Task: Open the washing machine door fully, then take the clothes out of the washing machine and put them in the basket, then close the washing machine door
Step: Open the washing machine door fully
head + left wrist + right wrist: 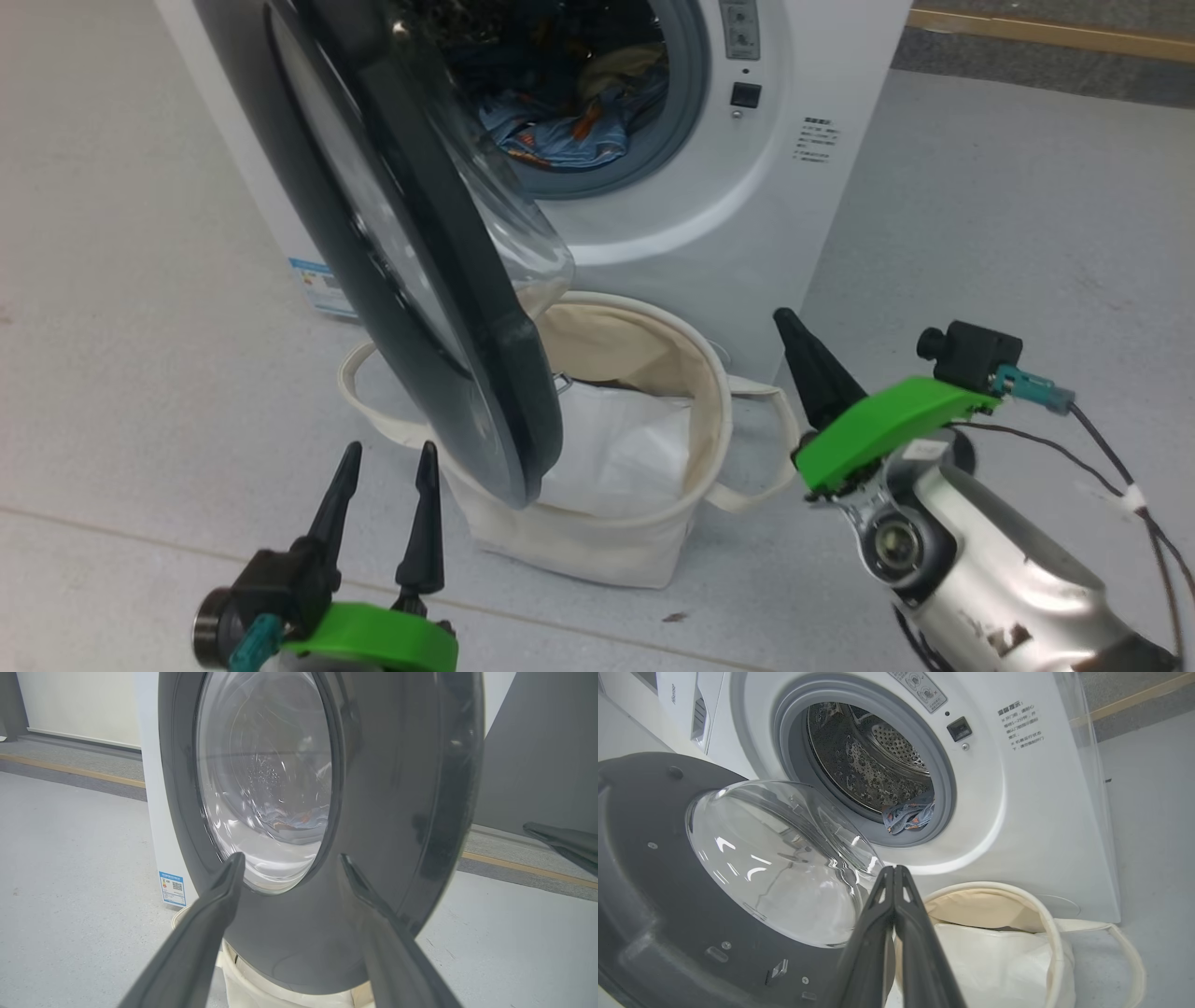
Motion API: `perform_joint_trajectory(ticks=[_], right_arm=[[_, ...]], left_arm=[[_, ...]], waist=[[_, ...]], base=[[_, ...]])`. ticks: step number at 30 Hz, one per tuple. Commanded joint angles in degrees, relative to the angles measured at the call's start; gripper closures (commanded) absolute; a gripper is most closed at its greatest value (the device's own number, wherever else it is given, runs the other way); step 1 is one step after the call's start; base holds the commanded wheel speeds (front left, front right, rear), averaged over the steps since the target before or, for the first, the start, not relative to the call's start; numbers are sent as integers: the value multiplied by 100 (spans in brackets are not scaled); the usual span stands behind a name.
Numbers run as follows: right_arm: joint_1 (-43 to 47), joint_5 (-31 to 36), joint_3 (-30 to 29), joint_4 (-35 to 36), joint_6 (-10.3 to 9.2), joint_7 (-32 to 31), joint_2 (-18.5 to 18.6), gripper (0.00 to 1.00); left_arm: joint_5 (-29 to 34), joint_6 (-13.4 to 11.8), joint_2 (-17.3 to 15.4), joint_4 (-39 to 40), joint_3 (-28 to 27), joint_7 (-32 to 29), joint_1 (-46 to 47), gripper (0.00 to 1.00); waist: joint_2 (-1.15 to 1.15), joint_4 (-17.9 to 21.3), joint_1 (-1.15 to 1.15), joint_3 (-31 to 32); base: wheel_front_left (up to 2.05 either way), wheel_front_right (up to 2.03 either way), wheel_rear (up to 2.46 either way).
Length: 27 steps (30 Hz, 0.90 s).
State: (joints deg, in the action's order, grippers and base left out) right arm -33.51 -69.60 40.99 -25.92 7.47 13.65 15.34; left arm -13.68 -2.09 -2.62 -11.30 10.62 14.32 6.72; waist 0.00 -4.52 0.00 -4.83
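Head view: unreadable blue label on the white washing machine; glossy black door ajar; left tool spread, right tool closed

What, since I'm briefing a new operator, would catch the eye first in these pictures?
The washing machine door, black-rimmed with a bulging glass bowl, stands open left of centre in the head view, above the cream basket on the floor. Behind it, blue printed clothes lie in the drum of the washing machine. The left gripper is open before the door; the right gripper is shut.
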Motion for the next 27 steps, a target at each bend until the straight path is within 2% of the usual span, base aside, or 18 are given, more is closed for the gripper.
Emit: perform_joint_trajectory(ticks=[1,3,7,12,13,14,15,20,27], right_arm=[[76,436,-70,222,2,111,81,100],[239,1005,-471,323,2,128,78,100],[875,2331,-1425,663,2,132,-187,100],[1590,3617,-2104,921,2,133,-600,100],[1699,3827,-2181,937,2,134,-660,91],[1800,3999,-2242,940,2,134,-720,38],[1885,4152,-2310,950,2,134,-773,0],[2177,4638,-2622,973,2,134,-987,0],[2238,4912,-2721,1063,2,134,-1124,0]], left_arm=[[70,14,-26,194,-209,68,47,0],[82,22,-26,201,-243,68,19,0],[82,31,-26,222,-330,68,-56,0],[138,76,-26,216,-416,68,-162,0],[149,87,-26,214,-425,68,-173,0],[156,96,-26,214,-435,68,-182,0],[163,103,-26,213,-443,68,-190,0],[181,123,-26,193,-431,68,-211,0],[225,132,-26,112,-416,68,-185,0]], waist=[[0,47,0,23],[0,99,0,37],[0,182,0,119],[0,272,0,219],[0,282,0,229],[0,292,0,241],[0,301,0,255],[0,324,0,278],[0,342,0,264]], base=[[0,0,0],[0,0,0],[0,0,0],[0,0,0],[0,0,0],[0,0,0],[0,0,0],[0,0,0],[0,0,0]])
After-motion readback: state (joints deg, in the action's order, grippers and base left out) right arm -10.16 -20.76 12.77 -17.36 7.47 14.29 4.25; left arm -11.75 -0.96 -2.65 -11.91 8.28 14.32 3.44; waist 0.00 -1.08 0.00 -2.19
